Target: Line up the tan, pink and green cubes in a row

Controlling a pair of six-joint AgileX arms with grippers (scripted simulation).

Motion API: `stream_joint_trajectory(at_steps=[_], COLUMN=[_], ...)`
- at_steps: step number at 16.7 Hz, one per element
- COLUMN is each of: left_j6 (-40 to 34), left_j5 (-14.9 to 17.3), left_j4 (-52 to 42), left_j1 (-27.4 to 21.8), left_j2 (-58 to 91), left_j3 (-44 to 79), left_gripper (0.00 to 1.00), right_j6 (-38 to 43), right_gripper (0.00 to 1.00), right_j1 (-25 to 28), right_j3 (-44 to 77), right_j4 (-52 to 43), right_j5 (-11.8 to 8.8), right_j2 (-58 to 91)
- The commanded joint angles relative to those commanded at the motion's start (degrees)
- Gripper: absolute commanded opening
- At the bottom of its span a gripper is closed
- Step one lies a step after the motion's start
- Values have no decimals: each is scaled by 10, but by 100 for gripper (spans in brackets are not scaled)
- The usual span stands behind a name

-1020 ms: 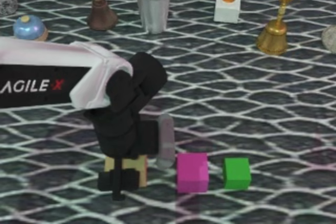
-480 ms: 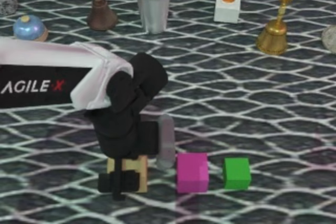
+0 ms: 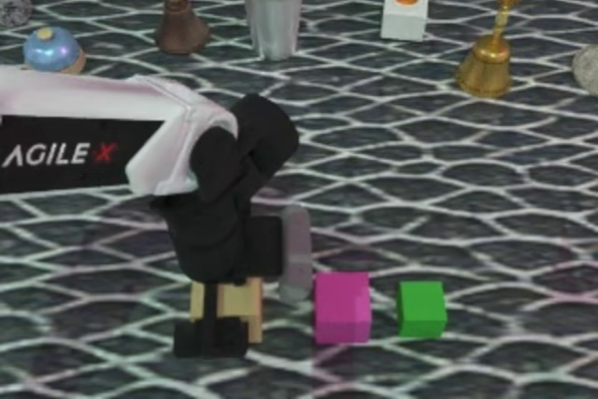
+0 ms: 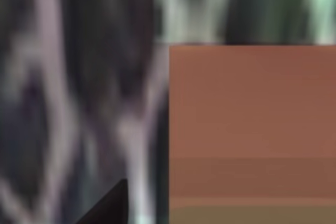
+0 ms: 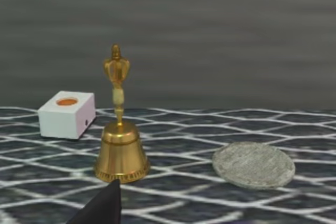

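The tan cube [image 3: 253, 309] sits on the table at the front left, mostly covered by my left gripper [image 3: 211, 336], which hangs straight over it. In the left wrist view the tan cube [image 4: 252, 124] fills the lower right of the frame close up. A strip of table shows between it and one dark fingertip [image 4: 113, 203], so the gripper is open around the cube. The pink cube [image 3: 342, 306] stands just right of the tan one. The green cube [image 3: 421, 308] stands right of that, in the same line. My right gripper [image 5: 107, 205] is parked off the top view, open and empty.
Along the back stand a blue-topped ball [image 3: 52, 49], a brown wooden bell [image 3: 179, 18], a steel cup [image 3: 272, 5], a white block with an orange dot [image 3: 405, 7], a gold bell [image 3: 488, 53] and a grey stone [image 3: 589, 67].
My left gripper's fingers have shifted slightly toward the table's front edge over the tan cube. The pink and green cubes have not moved.
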Motion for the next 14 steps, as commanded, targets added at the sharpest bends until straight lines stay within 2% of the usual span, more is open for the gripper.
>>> stream_joint_trajectory(at_steps=[5,11,14], left_j6=[1,0,-1], left_j5=[0,0,0], left_j4=[-10,-135,-156], left_j1=[1,9,12], left_j2=[-3,-46,-59], left_j3=[8,82,98], left_gripper=[100,100,100], right_j6=[0,0,0], right_gripper=[100,100,100], right_j1=[0,0,0], right_j3=[0,0,0], right_j4=[0,0,0], right_j5=[0,0,0], right_j2=[0,0,0])
